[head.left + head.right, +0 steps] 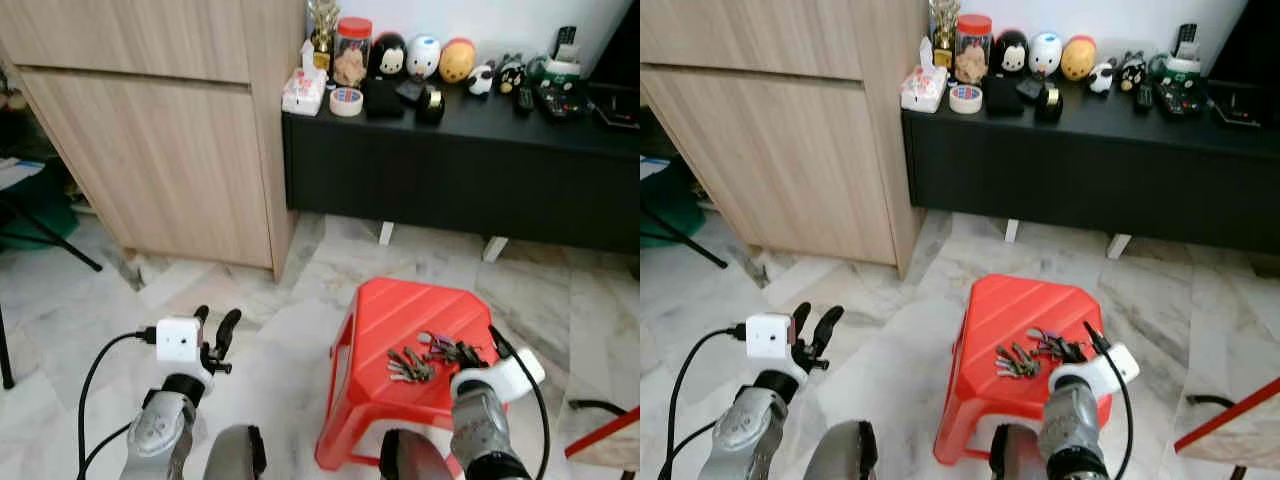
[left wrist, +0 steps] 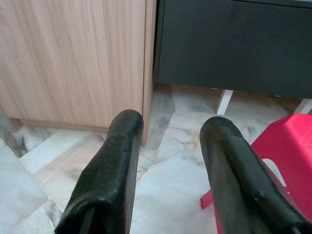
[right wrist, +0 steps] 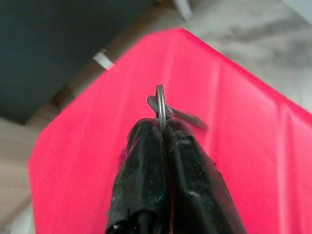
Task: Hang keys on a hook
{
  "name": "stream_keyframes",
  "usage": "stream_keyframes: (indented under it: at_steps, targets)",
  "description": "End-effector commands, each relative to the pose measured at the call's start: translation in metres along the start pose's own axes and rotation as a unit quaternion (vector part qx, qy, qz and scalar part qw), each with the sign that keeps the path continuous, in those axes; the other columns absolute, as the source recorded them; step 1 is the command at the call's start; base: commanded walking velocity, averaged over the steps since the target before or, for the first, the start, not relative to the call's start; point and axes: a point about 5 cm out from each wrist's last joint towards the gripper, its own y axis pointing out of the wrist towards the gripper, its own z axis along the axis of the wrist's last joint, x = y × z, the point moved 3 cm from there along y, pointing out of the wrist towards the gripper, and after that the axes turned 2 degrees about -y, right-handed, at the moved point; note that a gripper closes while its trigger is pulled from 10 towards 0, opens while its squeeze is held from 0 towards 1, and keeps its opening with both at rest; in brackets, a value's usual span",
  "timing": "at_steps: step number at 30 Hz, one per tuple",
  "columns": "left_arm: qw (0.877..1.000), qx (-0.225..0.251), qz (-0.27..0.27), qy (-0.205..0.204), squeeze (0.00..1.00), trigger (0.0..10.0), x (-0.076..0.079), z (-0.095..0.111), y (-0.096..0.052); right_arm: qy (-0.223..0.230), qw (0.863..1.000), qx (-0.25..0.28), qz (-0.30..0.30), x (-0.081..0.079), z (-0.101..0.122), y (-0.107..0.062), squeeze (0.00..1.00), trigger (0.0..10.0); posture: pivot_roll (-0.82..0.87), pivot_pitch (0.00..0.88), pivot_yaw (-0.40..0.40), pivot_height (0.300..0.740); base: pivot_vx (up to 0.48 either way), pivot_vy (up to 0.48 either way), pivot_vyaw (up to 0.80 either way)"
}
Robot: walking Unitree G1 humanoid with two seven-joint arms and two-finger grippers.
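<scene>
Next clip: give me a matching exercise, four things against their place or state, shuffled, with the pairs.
Things:
1. keys
2. left hand
3. right hand
4. tape roll

Place or state:
A. open, over the floor
B. on the black cabinet
C. shut on a key ring
D. lying on the red stool

Pairs: 1-D, 2-A, 3-C, 4-B

Red plastic stool (image 1: pixel 400 320) on marble floor (image 1: pixel 270 340) | bunch of keys (image 1: pixel 425 360) lying near its right edge
</scene>
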Motion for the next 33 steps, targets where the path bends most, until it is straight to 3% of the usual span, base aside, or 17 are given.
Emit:
stream_keyframes:
  at_steps: [1, 2, 3, 4, 5, 6, 11, 17, 24, 33]
  targets:
    - [1.0, -0.009, -0.004, 0.008, 0.0, 10.0, 0.003, -0.004, -0.002, -0.046, 0.999, 0.023, 0.01, 0.002, 0.006, -0.004, 0.0, 0.0, 0.06, 0.063, -0.077, 0.608, 0.0, 0.0, 0.0]
    - [1.0, -0.009, -0.004, 0.008, 0.0, 10.0, 0.003, -0.004, -0.002, -0.046, 0.999, 0.023, 0.01, 0.002, 0.006, -0.004, 0.0, 0.0, 0.06, 0.063, -0.077, 0.608, 0.0, 0.0, 0.0]
    - [1.0, -0.01, -0.004, 0.007, 0.0, 10.0, 0.004, -0.005, -0.002, -0.083, 0.995, 0.042, 0.022, 0.002, 0.009, -0.008, 0.0, 0.8, 0.06, 0.063, -0.078, 0.608, 0.0, 0.0, 0.0]
    - [1.0, -0.011, -0.003, 0.006, 0.0, 10.0, 0.003, -0.006, -0.003, -0.121, 0.99, 0.06, 0.039, 0.0, 0.012, -0.012, 0.0, 6.3, 0.06, 0.061, -0.078, 0.608, 0.0, 0.0, 0.0]
    - [1.0, -0.011, -0.003, 0.006, 0.0, 10.0, 0.003, -0.006, -0.003, -0.121, 0.99, 0.06, 0.039, 0.0, 0.012, -0.012, 0.0, 6.3, 0.06, 0.061, -0.078, 0.608, 0.0, 0.0, 0.0]
    - [1.0, -0.011, -0.003, 0.005, 0.0, 10.0, 0.004, -0.006, -0.003, -0.149, 0.984, 0.077, 0.057, -0.003, 0.015, -0.017, 0.0, 10.0, 0.06, 0.059, -0.081, 0.608, 0.0, 0.0, 0.0]
    - [1.0, -0.011, 0.002, -0.001, 0.0, 10.0, 0.003, -0.007, -0.003, -0.243, 0.954, 0.144, 0.098, -0.012, 0.03, -0.038, 0.0, 10.0, 0.06, 0.056, -0.085, 0.608, 0.0, 0.0, 0.0]
    - [1.0, -0.008, 0.007, -0.013, 0.0, 10.0, 0.005, -0.008, -0.002, -0.279, 0.935, 0.193, 0.106, -0.018, 0.047, -0.053, 0.0, 10.0, 0.05, 0.048, -0.091, 0.608, 0.0, 0.0, 0.0]
    - [1.0, 0.0, 0.013, -0.018, 0.0, 10.0, 0.005, -0.006, 0.0, -0.276, 0.938, 0.183, 0.101, -0.02, 0.049, -0.052, 0.0, 10.0, 0.05, 0.046, -0.096, 0.608, 0.0, 0.0, 0.0]
    - [1.0, 0.0, 0.007, -0.018, 0.0, 10.0, 0.007, -0.007, -0.002, -0.275, 0.94, 0.171, 0.105, -0.027, 0.049, -0.048, 0.0, 10.0, 0.05, 0.044, -0.098, 0.608, -0.287, 0.0, 0.0]
